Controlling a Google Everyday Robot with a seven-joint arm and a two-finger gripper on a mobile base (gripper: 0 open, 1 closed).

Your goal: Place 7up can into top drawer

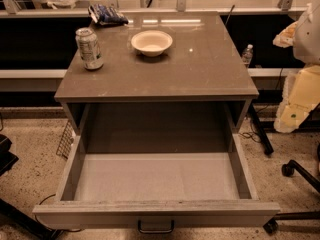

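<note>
Tabletop [200,64] bears 7up can [89,49]; hand [299,96] hangs far right, grip cannot be told.

The robot's arm [309,34] stands at the far right, only partly in sight, its outer side cut off by the edge of the view. The upper part is a bulky white segment held high, with a small pale-yellow piece jutting out to the left of it. Below that, a cream-coloured segment hangs downward and leans a little to the left. At its lower end is the gripper [289,118], pointing down and slightly leftward, about mid-height at the right side of the view.
</note>
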